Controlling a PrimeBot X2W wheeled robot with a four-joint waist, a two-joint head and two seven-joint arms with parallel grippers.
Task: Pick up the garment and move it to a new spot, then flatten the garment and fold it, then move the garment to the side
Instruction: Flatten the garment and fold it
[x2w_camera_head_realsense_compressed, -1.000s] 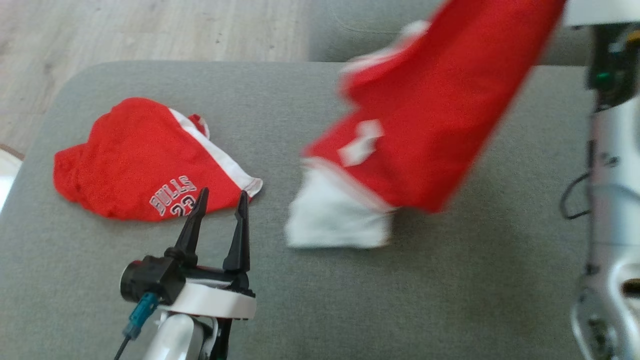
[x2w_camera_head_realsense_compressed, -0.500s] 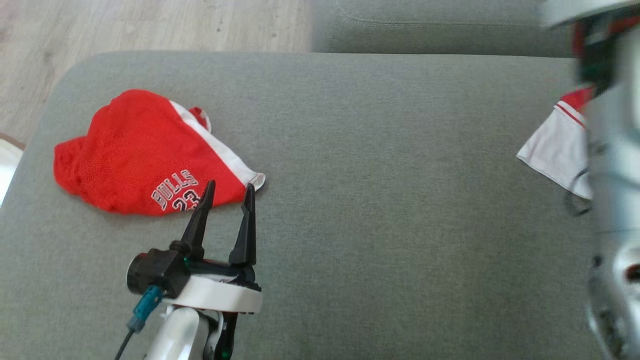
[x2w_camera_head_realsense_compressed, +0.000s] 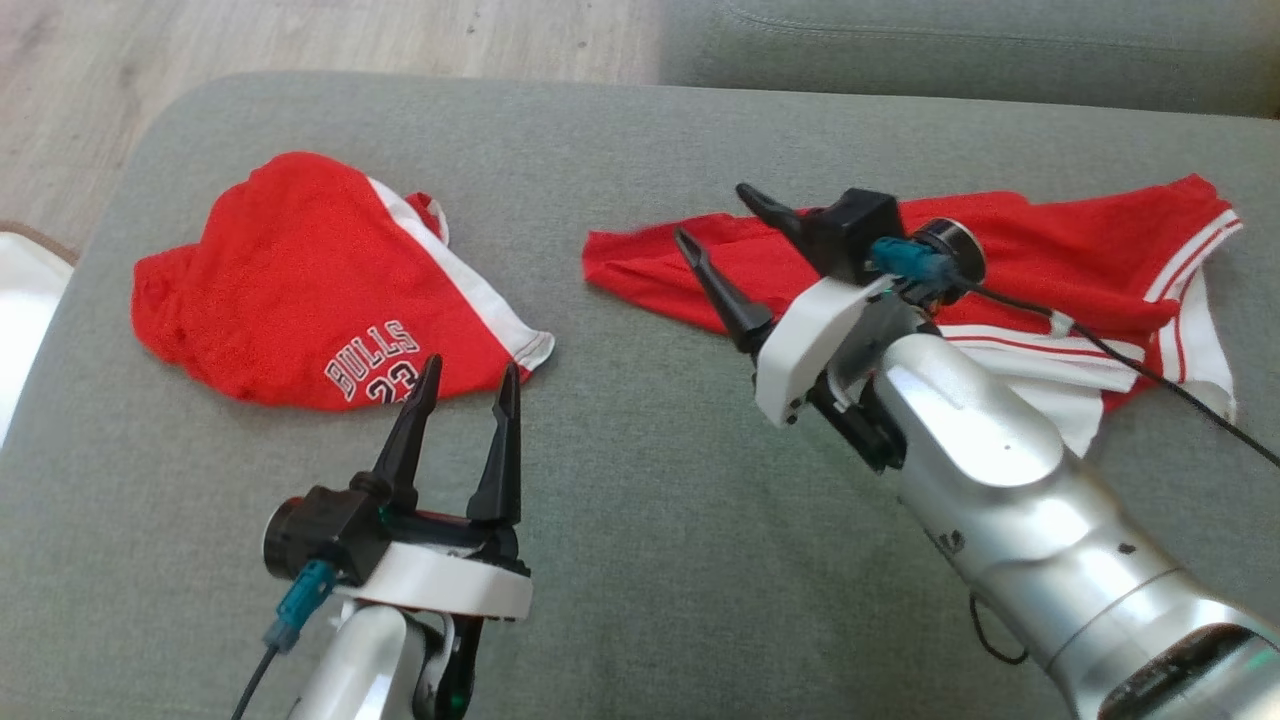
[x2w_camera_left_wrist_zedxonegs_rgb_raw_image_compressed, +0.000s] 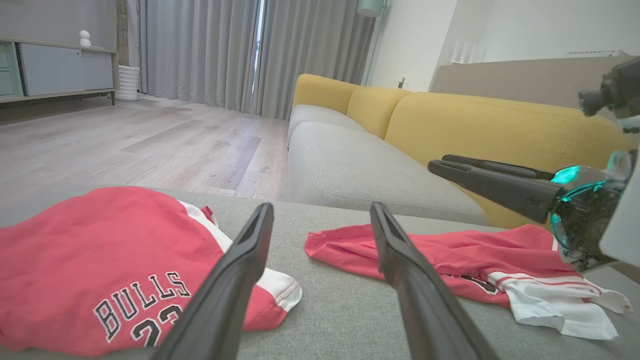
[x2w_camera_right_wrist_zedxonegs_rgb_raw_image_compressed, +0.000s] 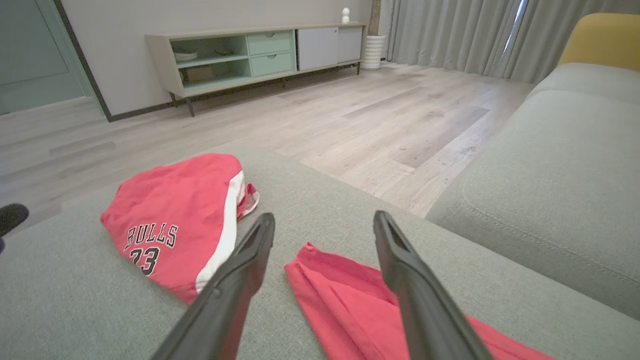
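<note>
Flattening step, probably. Red jersey (x2w_camera_head_realsense_compressed: 1080, 250) rumpled on the grey sofa seat (x2w_camera_head_realsense_compressed: 650, 500), right of frame; right gripper (x2w_camera_head_realsense_compressed: 715, 213) wide open, empty, above its left end; left gripper (x2w_camera_head_realsense_compressed: 472, 365) likewise, lower left. Next: pinch corners, spread flat.

Lighting's decent imo: soft, even daylight, shadows on the cushion (x2w_camera_head_realsense_compressed: 640, 560) faint and fuzzy-edged. Left wrist view: brightest bit is a strip between the curtains (x2w_camera_left_wrist_zedxonegs_rgb_raw_image_compressed: 260, 50), far beyond the fingers (x2w_camera_left_wrist_zedxonegs_rgb_raw_image_compressed: 235, 280) of the left gripper (x2w_camera_left_wrist_zedxonegs_rgb_raw_image_compressed: 321, 207), w/ a pale sheen on the floor (x2w_camera_left_wrist_zedxonegs_rgb_raw_image_compressed: 150, 135) below it. Those fingers go mushy and out of focus toward the bottom edge; same w/ the fingers (x2w_camera_right_wrist_zedxonegs_rgb_raw_image_compressed: 415, 300) of the right gripper (x2w_camera_right_wrist_zedxonegs_rgb_raw_image_compressed: 324, 216). Wide-angle stretch too, the sideboard (x2w_camera_right_wrist_zedxonegs_rgb_raw_image_compressed: 260, 55) up-left of them leans. Head view's fairly sharp, bit of glare on the silver forearm (x2w_camera_head_realsense_compressed: 1000, 450) behind the right fingers.
</note>
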